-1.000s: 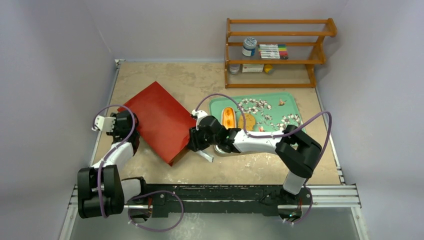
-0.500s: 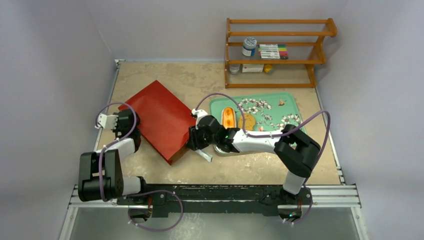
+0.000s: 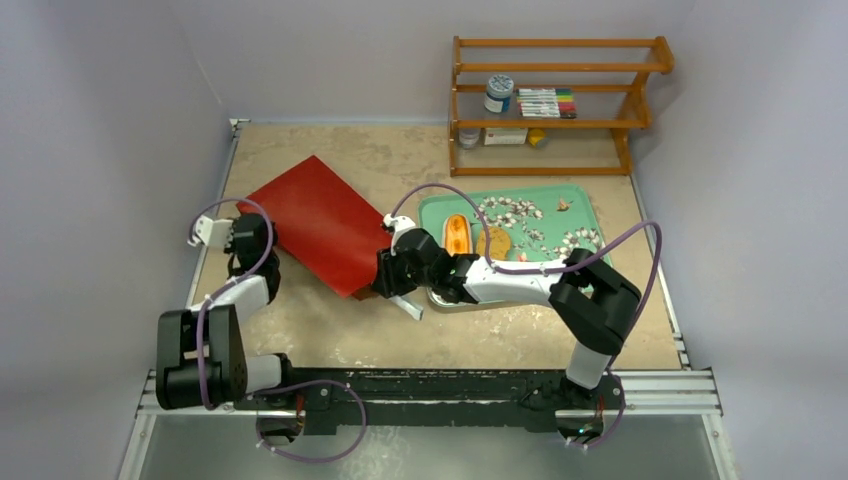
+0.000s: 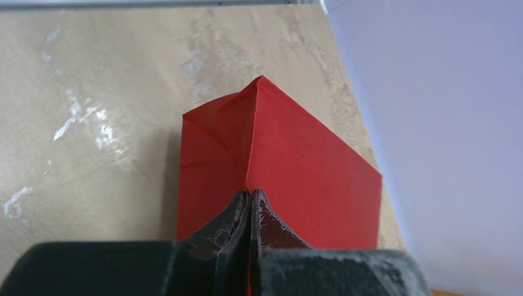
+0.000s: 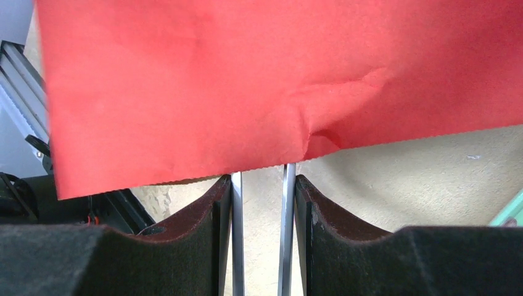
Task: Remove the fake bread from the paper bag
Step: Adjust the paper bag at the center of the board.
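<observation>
The left gripper (image 4: pixel 250 200) is pinching a folded end of the red paper bag (image 3: pixel 320 225), closed tight on it, while the bag is lying slanted on the left half of the table (image 3: pixel 400 160). The right gripper (image 5: pixel 262 185) is clamping metal tongs (image 5: pixel 287 234) (two blades a little apart between its pads), which are running out of sight behind the bag's toothed edge. An orange roll (image 3: pixel 456 235) and a toast-like slice (image 3: pixel 493 243) are resting side by side on the green floral tray (image 3: pixel 560 200), right of the bag.
</observation>
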Robot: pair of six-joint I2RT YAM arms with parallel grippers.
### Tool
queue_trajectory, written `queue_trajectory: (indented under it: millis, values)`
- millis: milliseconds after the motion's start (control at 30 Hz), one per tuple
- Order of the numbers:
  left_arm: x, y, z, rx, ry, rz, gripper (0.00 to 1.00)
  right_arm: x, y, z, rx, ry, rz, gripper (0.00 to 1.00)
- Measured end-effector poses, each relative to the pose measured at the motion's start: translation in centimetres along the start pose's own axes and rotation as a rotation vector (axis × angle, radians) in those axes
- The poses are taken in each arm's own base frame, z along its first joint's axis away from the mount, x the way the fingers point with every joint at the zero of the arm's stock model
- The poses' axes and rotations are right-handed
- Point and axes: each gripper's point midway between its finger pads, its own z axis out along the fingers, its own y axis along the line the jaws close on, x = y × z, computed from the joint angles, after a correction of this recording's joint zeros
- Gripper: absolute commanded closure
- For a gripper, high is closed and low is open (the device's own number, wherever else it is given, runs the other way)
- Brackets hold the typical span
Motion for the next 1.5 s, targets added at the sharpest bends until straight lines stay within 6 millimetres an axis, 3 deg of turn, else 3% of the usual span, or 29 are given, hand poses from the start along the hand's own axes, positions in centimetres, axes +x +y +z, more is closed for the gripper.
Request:
queue_trajectory:
  millis: [300,467,600,700,1067,1500]
  values:
    - [-4.4,-5.8,-1.8,0.129,-0.077,0.068,1.0,1.1,-0.4,0.2,0.002,0.015,0.038,0.6]
    - [-3.2,-7.4,-2.8,0.173,-0.051,0.147,1.0,3.0,-1.6,1.3,0.028,0.061,0.046,0.6]
    - [-1.1,-10.5,-4.5,0.265,-0.007,0.227,1.0,4.1,-2.3,1.9,0.047,0.087,0.047,0.6]
    - [-0.6,-11.8,-5.3,0.307,0.003,0.253,1.0,4.4,-2.6,2.0,0.053,0.096,0.047,0.6]
    - [-2.5,-11.8,-6.6,0.304,-0.037,0.309,1.0,4.3,-2.6,1.9,0.053,0.087,0.047,0.6]
    - [-3.2,-11.3,-6.7,0.27,-0.053,0.343,1.0,4.8,-3.1,0.0,0.054,0.074,0.052,0.6]
